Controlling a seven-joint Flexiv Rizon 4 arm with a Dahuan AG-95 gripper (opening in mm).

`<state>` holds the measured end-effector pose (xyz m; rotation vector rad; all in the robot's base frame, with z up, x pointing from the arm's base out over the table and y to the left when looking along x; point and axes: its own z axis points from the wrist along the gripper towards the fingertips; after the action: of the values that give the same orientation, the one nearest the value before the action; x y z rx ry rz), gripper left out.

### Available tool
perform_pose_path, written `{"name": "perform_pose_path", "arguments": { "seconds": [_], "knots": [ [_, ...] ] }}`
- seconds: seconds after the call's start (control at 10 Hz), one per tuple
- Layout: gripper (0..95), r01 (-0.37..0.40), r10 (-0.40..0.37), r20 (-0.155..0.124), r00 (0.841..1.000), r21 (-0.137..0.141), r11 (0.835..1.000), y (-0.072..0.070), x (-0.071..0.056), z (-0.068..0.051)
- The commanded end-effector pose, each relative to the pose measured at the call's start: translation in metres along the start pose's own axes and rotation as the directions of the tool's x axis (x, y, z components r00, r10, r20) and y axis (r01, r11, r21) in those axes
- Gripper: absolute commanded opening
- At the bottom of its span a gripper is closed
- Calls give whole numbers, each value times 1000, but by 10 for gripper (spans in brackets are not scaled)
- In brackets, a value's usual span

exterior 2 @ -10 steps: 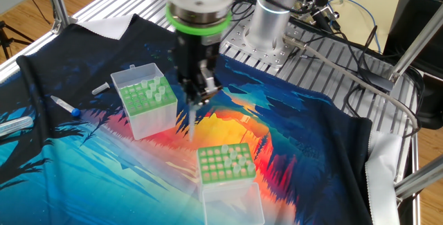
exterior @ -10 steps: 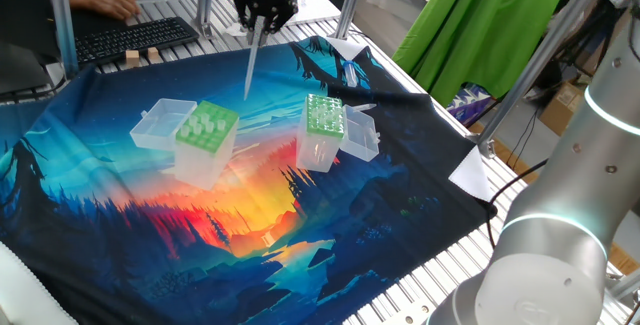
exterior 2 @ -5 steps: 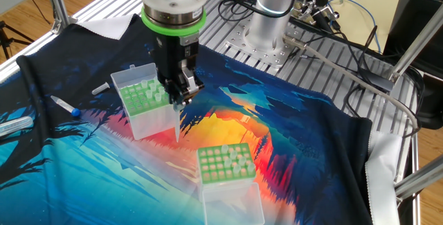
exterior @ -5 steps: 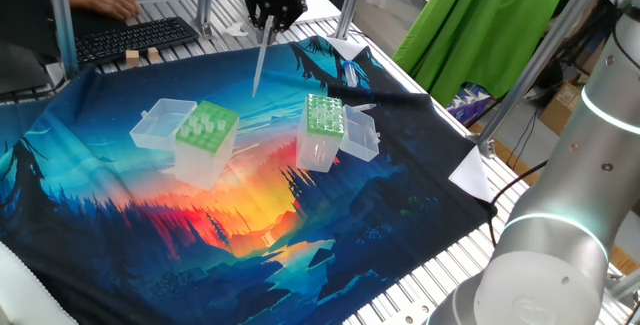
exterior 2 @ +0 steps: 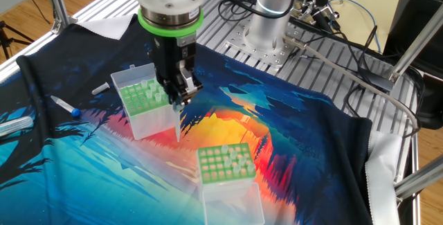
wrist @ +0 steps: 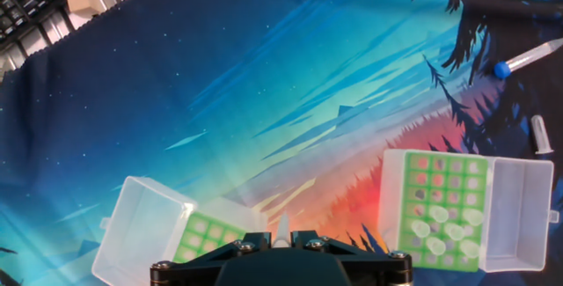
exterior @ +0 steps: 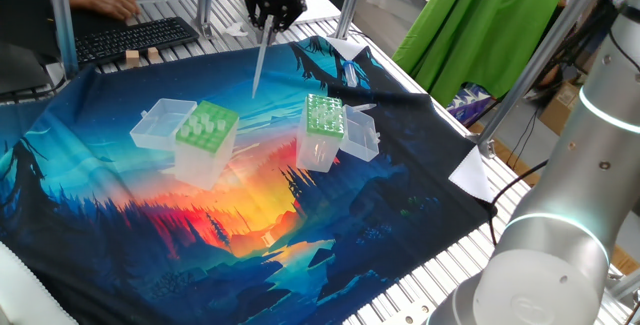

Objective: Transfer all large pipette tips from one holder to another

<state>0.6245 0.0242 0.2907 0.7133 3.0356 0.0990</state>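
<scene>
**Hand view: claw carries one long tip above the cloth, between two boxes**

The hand view looks straight down past the claw (wrist: 281,249), whose dark body fills the bottom edge. A whitish tip (wrist: 282,230) pokes out from between its jaws, so the claw is narrowed onto that tip. Below and to the left of the claw lies a clear box with a green top (wrist: 211,233) and its lid swung open to the left. To the right of the claw sits the second box (wrist: 435,209), its green plate holding several pale tips in the lower rows and its clear lid folded out to the right.

In one fixed view the claw (exterior: 272,21) hangs high over the far part of the printed cloth (exterior: 230,215), and the tip (exterior: 260,65) points down from it, its end well above the cloth and clear of both boxes. The box with wide holes (exterior: 205,135) stands nearer the camera and to the left of the claw; the narrower, finely dotted box (exterior: 324,130) stands nearer and to the right.

Beyond the claw, a keyboard (exterior: 135,37) lies on the slatted table with a person's hand (exterior: 110,3) above it, and two small wooden blocks (exterior: 142,57) sit at the cloth's edge. In the other fixed view the arm's wrist, with its green ring, partly hides the box just behind the claw (exterior 2: 181,99). A blue-capped tube (exterior 2: 66,105) lies on the cloth well off to the side.
</scene>
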Motion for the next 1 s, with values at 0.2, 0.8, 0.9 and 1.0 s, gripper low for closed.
{"name": "perform_pose_path", "arguments": {
  "seconds": [0.2,0.8,0.9,1.0],
  "knots": [
    [0,-6,7,-5,1000,26,1000,0,1,0],
    [0,-110,110,3,994,54,992,0,1,0],
    [0,-120,120,12,993,65,991,0,1,0],
    [0,-121,121,13,993,66,990,0,1,0]
  ]
}}
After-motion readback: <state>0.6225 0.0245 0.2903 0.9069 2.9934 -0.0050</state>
